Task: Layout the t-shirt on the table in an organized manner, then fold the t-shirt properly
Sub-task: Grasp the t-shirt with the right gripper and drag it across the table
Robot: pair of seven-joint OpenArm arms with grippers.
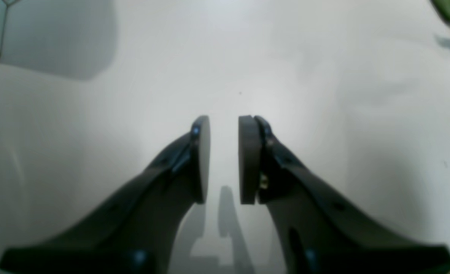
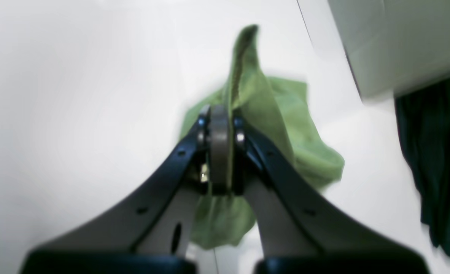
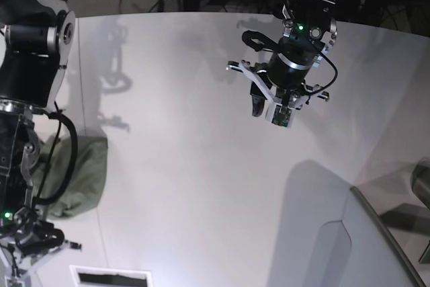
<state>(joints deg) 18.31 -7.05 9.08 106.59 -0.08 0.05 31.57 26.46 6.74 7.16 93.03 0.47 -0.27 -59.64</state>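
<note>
The t-shirt is olive green and lies bunched in a heap on the white table, near its left edge in the base view. My right gripper is shut on a fold of the t-shirt, and a strip of cloth stands up beyond the pads. In the base view the right arm hangs over the heap and hides part of it. My left gripper hovers over bare table far from the shirt, at the upper right of the base view. Its pads stand a small gap apart with nothing between them.
A grey angled panel with a dark edge rises at the table's near right. In the right wrist view a pale box and a dark cloth sit to the right of the shirt. A thin seam crosses the tabletop.
</note>
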